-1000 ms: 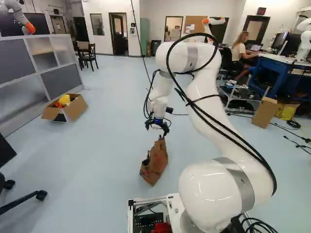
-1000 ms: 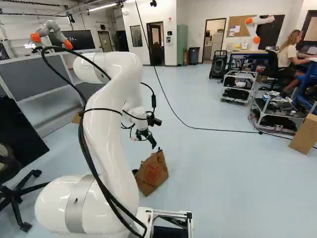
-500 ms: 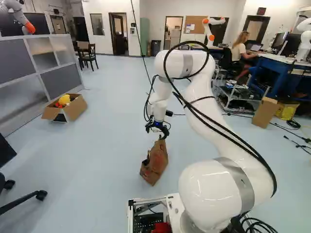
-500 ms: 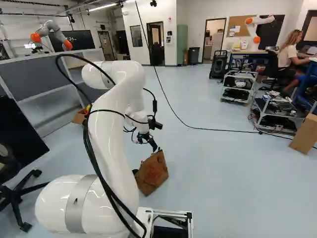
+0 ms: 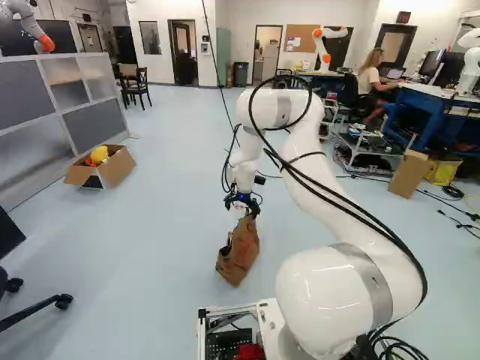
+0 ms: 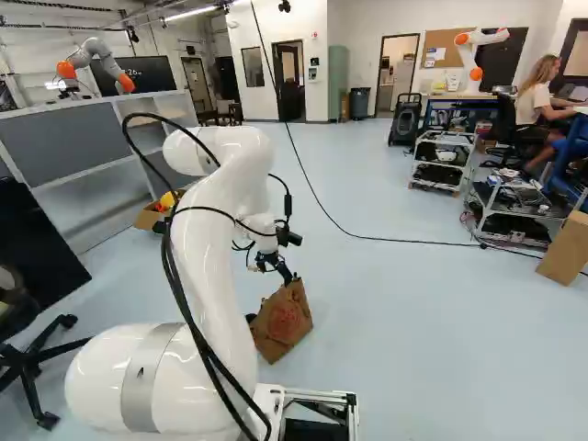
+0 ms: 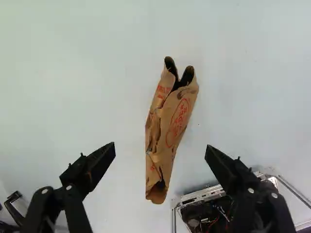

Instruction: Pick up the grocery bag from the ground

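Left base view, arm: the white arm (image 5: 319, 300) rises right of the middle of the frame and bends over toward the center. The gripper (image 5: 242, 208) points down near the center of the frame.
Left base view, bag: the brown paper grocery bag (image 5: 238, 251) is on the floor (image 5: 165, 247), just below the center of the frame, tilted, directly under the gripper.
Right base view, bag: same item, lower middle of the frame, to the right of the arm.
Wrist view, jaws: wide apart, one on each side of the bag, with a visible gap on both sides; nothing is gripped.
Bag surface: creased, with red print; two folds with dark openings at the end ahead of the gripper.
Base frame: a metal frame (image 7: 204, 195) shows beside one of the fingers in the wrist view.
Cardboard box: open box (image 5: 118, 169) at the left of the left base view, with yellow and red items inside, near the gray partition (image 5: 94, 124).
Chair: black chair leg (image 5: 34, 313) at the lower left of the left base view.
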Tool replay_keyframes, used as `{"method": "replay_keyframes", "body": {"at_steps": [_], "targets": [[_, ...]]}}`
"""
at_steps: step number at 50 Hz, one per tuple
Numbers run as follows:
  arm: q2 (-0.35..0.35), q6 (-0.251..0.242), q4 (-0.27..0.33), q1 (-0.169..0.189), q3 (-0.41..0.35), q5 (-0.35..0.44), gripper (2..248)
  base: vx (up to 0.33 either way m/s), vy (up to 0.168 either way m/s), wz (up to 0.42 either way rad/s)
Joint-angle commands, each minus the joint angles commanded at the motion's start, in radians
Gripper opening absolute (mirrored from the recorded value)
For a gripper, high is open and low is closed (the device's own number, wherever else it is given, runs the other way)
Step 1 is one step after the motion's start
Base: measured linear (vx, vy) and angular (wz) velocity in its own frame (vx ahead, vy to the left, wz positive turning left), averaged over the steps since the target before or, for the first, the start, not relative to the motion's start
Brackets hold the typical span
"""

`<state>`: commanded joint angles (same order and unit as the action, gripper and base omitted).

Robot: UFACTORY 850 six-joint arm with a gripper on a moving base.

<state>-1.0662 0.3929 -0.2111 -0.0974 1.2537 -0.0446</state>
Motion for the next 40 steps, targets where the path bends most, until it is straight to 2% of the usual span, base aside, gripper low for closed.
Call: {"method": "replay_keyframes", "body": {"at_steps": [40], "targets": [[-0.148, 0.000, 0.000, 0.000, 0.112, 0.000, 247, 0.000, 0.000, 0.000]]}}
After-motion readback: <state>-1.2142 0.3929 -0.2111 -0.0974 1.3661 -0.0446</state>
